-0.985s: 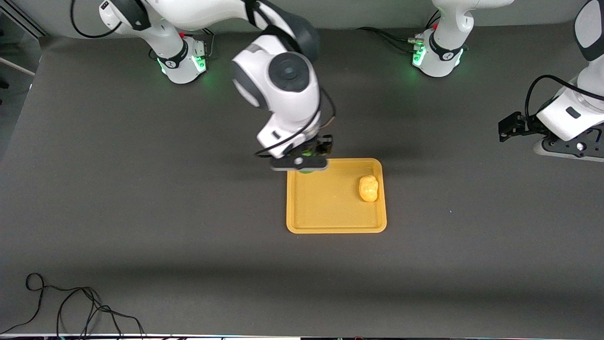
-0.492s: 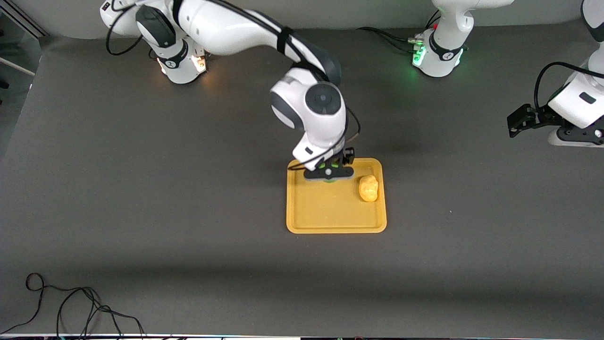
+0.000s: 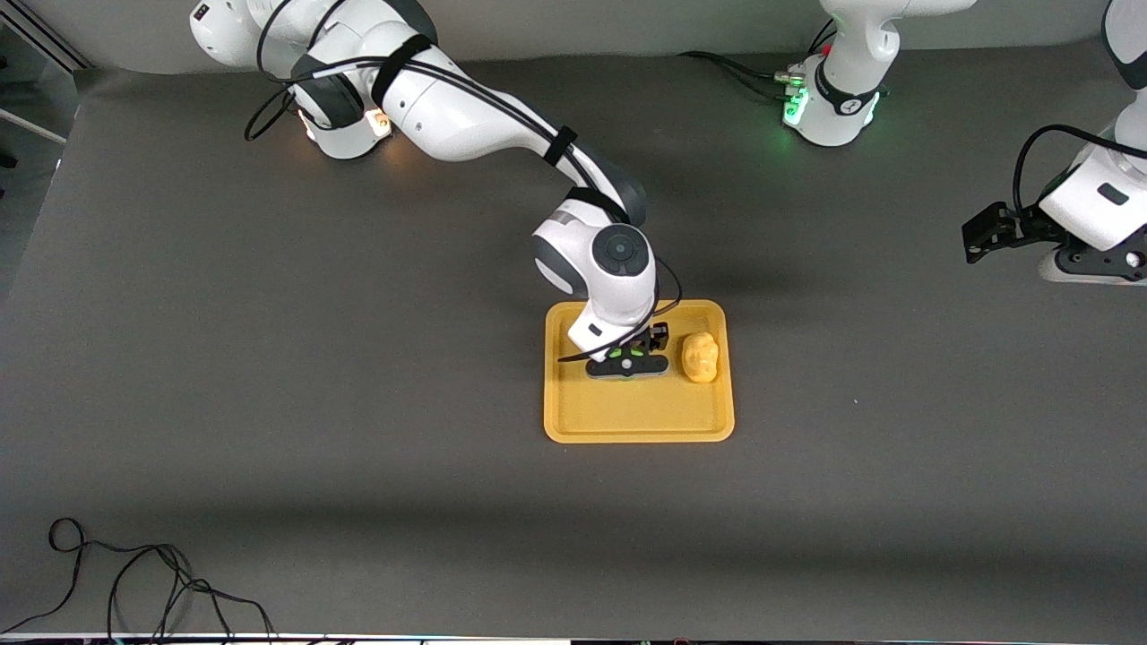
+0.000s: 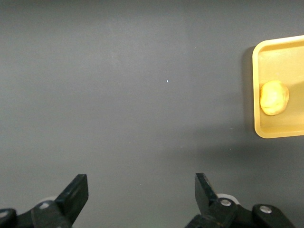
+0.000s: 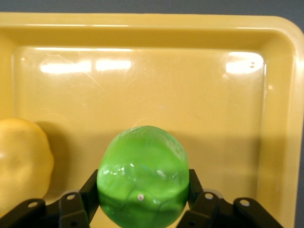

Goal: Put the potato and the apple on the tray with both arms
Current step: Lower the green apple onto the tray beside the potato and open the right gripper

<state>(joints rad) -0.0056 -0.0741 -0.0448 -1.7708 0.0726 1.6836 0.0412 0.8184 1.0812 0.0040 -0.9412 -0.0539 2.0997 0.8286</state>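
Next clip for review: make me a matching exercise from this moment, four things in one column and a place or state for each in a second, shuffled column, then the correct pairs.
Things:
1. potato
2. apple
3. left pincer
4. tray

Places or states:
A. open, over bare table mat toward the left arm's end
B. flat on the table, holding the potato
C. gripped in the right pincer over the tray
D. lying loose on the tray, beside the right pincer

Pairs: 1-D, 2-C, 3-A, 4-B

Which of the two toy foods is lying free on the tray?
The yellow potato. It lies loose on the tray, while the green apple is clamped in the right hand beside it.
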